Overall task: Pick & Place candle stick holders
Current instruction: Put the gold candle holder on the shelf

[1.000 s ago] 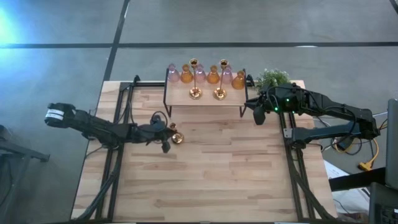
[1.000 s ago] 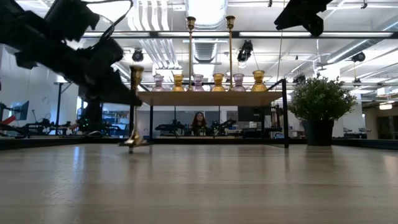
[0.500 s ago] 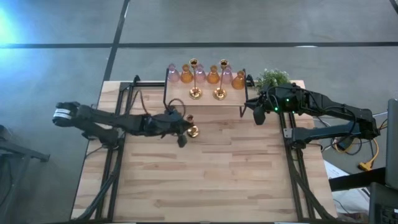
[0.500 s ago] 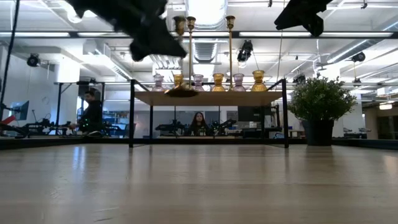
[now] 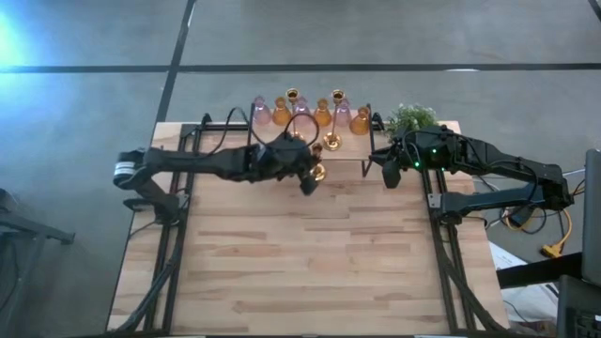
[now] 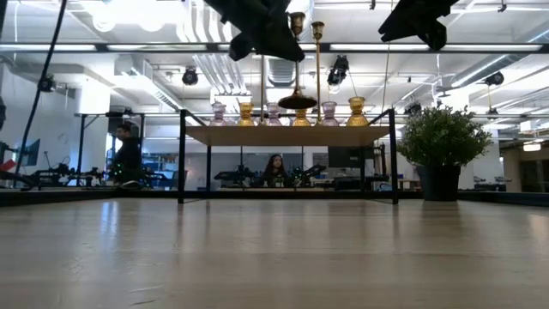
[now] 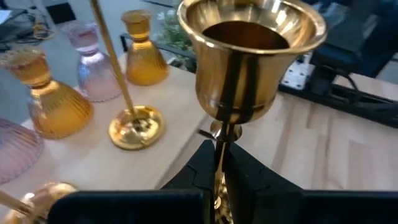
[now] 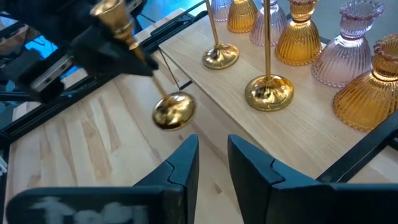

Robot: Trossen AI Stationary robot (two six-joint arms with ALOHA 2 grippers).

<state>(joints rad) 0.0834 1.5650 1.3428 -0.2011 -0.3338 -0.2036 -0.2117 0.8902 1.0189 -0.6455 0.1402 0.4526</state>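
Reaching in from the left side of the worktop (image 5: 310, 263), the left hand (image 5: 305, 178) is closed on the thin stem of a gold candlestick (image 5: 317, 172), which it carries in the air just in front of the raised shelf (image 5: 349, 154). In the low view this candlestick (image 6: 297, 60) hangs above the shelf board (image 6: 292, 135), its round base clear of the wood, with the dark hand (image 6: 273, 39) gripping the stem from the left. The left wrist view shows the cup of the held candlestick (image 7: 250, 56) close up, the stem running down between the two closed fingers (image 7: 200, 163).

On the shelf stand two more gold candlesticks (image 8: 268, 87), one beside the other, and behind them a row of ribbed glass holders, amber (image 8: 298, 38) and pink (image 8: 347, 55) in turn. In the right wrist view the carried candlestick's base (image 8: 173, 110) sits just off the shelf's front edge, near the left-hand standing candlestick (image 8: 220, 56).

Further right, the right hand (image 5: 385, 174) hovers near the shelf's right end, beside the green potted plant (image 5: 410, 119). Its fingers (image 8: 245, 163) stand a little apart with nothing between them.
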